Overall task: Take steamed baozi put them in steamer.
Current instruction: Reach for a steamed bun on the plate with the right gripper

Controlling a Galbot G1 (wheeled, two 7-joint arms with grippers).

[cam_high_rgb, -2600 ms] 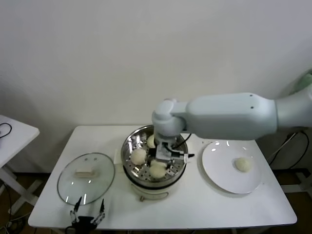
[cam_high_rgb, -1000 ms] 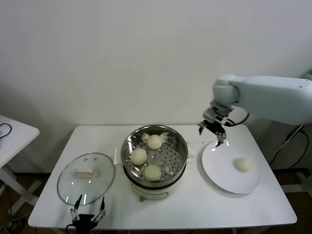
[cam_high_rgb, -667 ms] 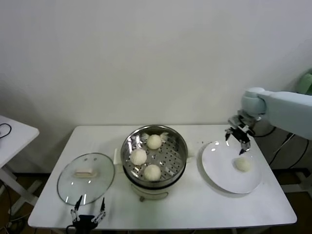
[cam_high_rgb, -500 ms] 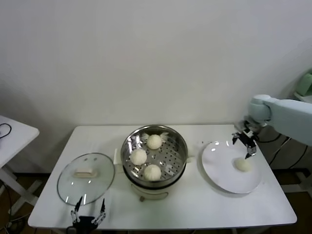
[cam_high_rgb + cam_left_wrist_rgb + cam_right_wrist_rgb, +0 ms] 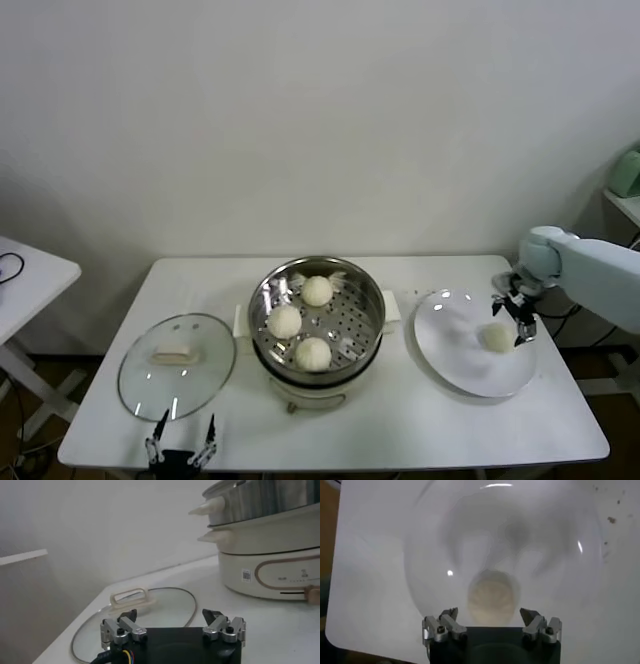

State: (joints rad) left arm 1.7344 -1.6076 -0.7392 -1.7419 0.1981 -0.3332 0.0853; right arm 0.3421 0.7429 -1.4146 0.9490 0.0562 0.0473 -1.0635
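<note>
No readable writing: small square code sticker and faint marks on steamer base, too small to read. Three buns inside steamer at desk centre; fourth bun on plate near right desk edge. Right end effector just beside fourth bun, fingers apart, empty. Left end effector at front desk edge near glass lid, fingers apart, partly cut off.

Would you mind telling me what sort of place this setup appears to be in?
Probably a lab or test room staged as a kitchen corner: a plain white folding table against a bare white wall, holding only an electric steamer, its glass lid and a white plate.
</note>
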